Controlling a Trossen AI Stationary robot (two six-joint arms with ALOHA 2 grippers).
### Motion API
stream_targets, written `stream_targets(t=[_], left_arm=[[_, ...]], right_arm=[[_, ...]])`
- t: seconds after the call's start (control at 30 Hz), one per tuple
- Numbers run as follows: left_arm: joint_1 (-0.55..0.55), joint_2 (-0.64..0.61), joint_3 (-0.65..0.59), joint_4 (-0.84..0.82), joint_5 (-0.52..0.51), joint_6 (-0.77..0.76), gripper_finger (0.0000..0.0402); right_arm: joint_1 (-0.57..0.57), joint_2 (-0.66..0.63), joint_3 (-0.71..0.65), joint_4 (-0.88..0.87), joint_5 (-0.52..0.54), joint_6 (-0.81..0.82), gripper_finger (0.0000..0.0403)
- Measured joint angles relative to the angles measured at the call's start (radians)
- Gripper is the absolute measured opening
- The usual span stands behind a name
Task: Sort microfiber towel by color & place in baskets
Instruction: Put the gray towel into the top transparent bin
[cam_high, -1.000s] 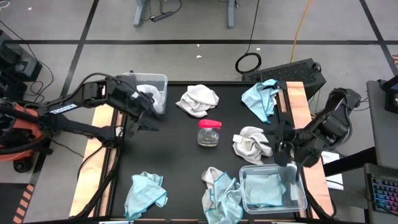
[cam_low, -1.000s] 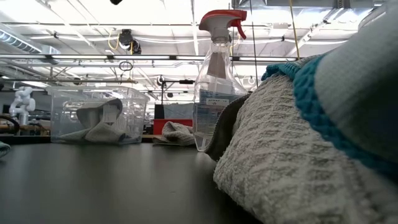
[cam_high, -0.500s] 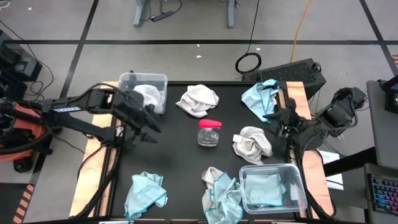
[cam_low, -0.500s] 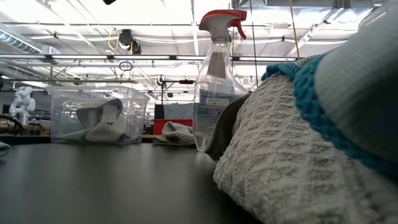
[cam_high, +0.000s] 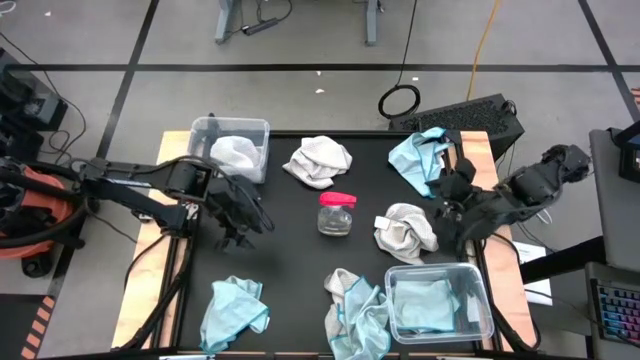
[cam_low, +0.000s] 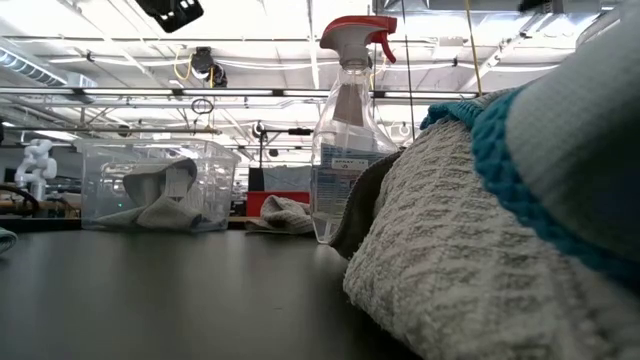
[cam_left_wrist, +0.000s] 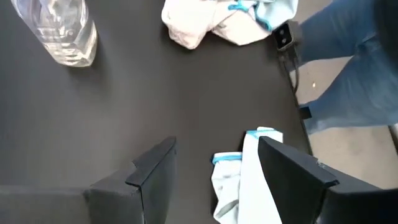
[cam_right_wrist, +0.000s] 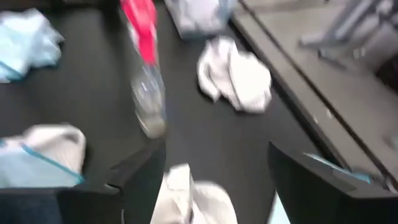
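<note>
Transparent baskets are each holding one towel — white far-left (cam_high: 232, 150), blue near-right (cam_high: 437, 302) — while six towels (cam_high: 318, 160) are lying loose and both empty grippers, left (cam_high: 238, 215) and right (cam_high: 445, 205), are hovering spread.

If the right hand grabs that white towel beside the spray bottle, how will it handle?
The white towel lies crumpled in soft folds, so it will probably droop floppy from the right hand. It looks thin and light. Its textured weave should grip well, though a shallow pinch may lift only one layer.
</note>
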Motion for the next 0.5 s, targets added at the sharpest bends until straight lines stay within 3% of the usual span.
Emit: stream_targets(t=[0.37,0.5], left_arm=[[-0.003,0.03,0.0,0.064,-0.007,0.006,0.023],[-0.003,0.03,0.0,0.077,-0.03,0.005,0.023]], right_arm=[[-0.229,0.047,-0.182,-0.004,-0.287,0.049,0.0283],[-0.321,0.066,-0.26,0.038,-0.395,0.166,0.0283]])
